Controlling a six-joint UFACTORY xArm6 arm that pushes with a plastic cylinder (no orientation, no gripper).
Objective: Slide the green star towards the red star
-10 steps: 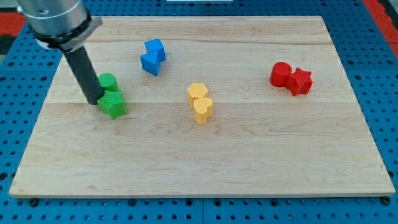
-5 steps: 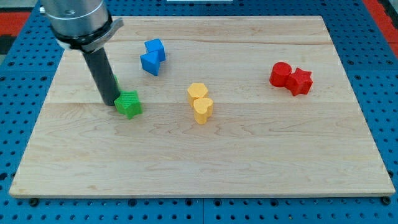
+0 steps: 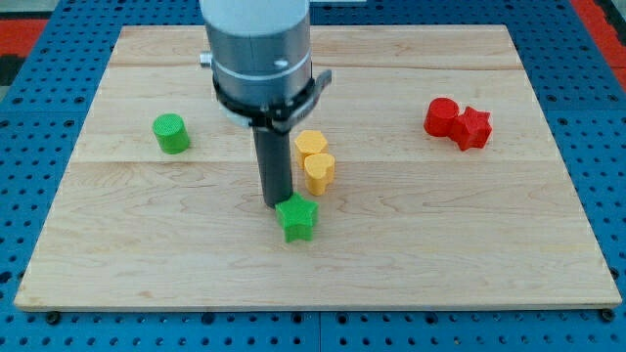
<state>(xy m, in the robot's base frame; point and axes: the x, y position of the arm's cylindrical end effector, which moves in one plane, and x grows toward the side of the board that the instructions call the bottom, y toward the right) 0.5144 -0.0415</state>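
My tip: the lower end of my straight dark rod (image 3: 277, 202) rests on the table, touching the upper left edge of the green star.
Fingers: I have none, only the bare rod, so nothing opens, closes or holds; the tip merely presses against the block's side.
Green star-shaped block (image 3: 297, 218): lies just below and right of my tip, in the lower middle of the pale wooden table (image 3: 469, 244).
Yellow blocks: a yellow hexagonal block (image 3: 311, 144) and a yellow heart-shaped block (image 3: 319, 172) touch each other, just right of my rod and above the green star, apart from it.
Red star-shaped block (image 3: 473, 127): sits far off at the view's right, well apart from the green star, touching a red cylinder (image 3: 441, 116) on its left.
Green cylinder (image 3: 171, 133): stands alone at the view's left, well apart from my tip.
Arm body: my grey housing (image 3: 256, 49) rises above the rod at the view's top.
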